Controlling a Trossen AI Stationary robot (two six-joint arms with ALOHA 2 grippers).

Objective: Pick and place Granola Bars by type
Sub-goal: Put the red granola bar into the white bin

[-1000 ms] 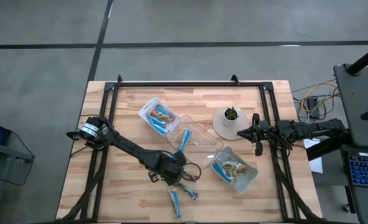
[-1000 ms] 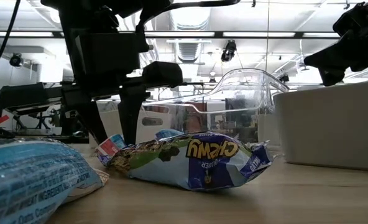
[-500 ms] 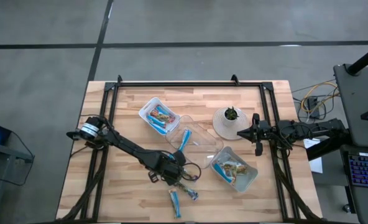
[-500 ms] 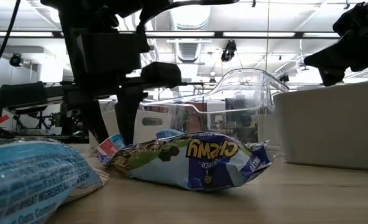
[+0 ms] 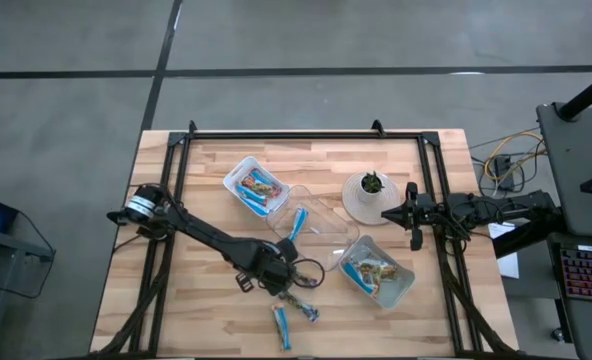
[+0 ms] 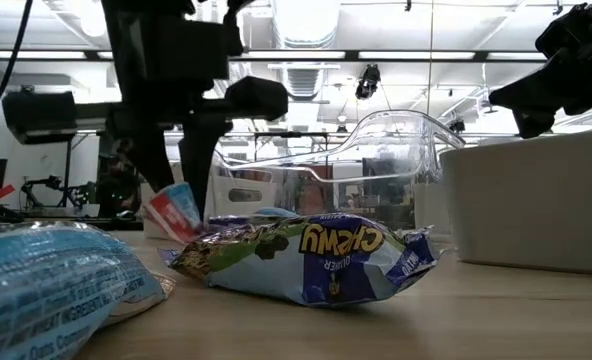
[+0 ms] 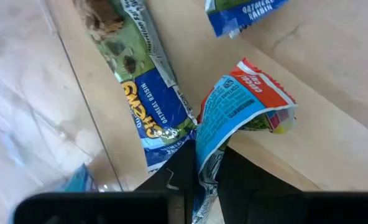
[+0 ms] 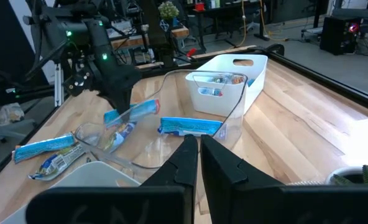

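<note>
Right now a blue granola bar (image 7: 234, 118) with a red end hangs pinched between the fingers of the left gripper (image 7: 206, 171), lifted just clear of the wooden table (image 5: 206, 175). In the low view it dangles tilted above the near end of a Chewy bar (image 6: 306, 255) in a greenish wrapper that lies flat on the wood. Another blue bar (image 5: 281, 326) lies nearer the front edge, and a big blurred blue wrapper (image 6: 46, 280) fills the low view's left corner.

Just beyond the held bar stands a clear plastic tray (image 5: 316, 222) with one blue bar (image 5: 297, 224) inside. To the far left of it a white bin (image 5: 254, 185) holds several bars; to the near right a second white bin (image 5: 378, 270) holds greenish ones. A small potted plant (image 5: 372, 184) sits on a white round base toward the right.

The right gripper (image 8: 193, 152) waits at the table's right edge beside the plant, its fingers pressed together.
</note>
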